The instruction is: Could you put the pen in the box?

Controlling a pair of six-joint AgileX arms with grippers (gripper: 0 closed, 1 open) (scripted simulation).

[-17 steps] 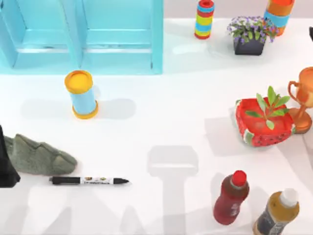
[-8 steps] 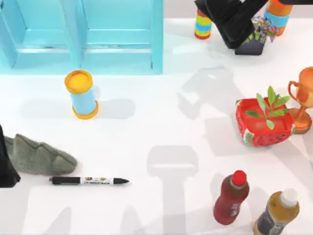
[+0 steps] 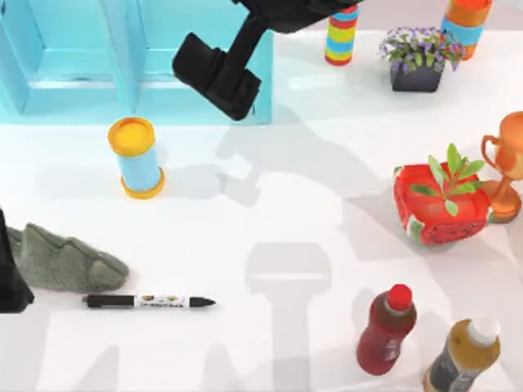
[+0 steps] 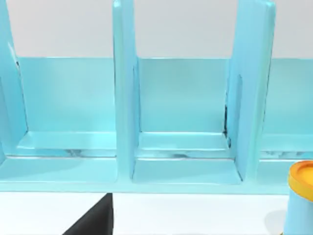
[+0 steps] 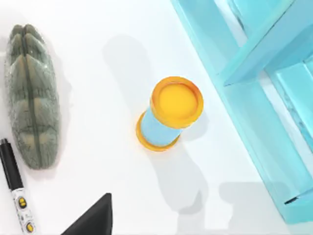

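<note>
Black-capped pen [image 3: 149,301] lies flat on table [image 3: 270,204], near front left, long axis left-to-right. Your right gripper [image 3: 214,77] hangs over box [image 3: 135,61] corner, far from pen. Fingers: cannot tell. Left arm [image 3: 10,282] parked nearer pen.

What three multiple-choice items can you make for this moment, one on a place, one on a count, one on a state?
1. Where does the pen lie?
A. in the box
B. on the table beside the grey-green rock
C. inside the red pot

2. How many capped bottles stand on the table's right side?
A. two
B. four
C. none

3. Is the pen held?
A. by the right gripper
B. by the left gripper
C. by neither

Answers: 1 B, it lies flat by the rock, far from the box. 2 A, a red bottle and an amber bottle. 3 C, the right gripper hangs over the box.
</note>
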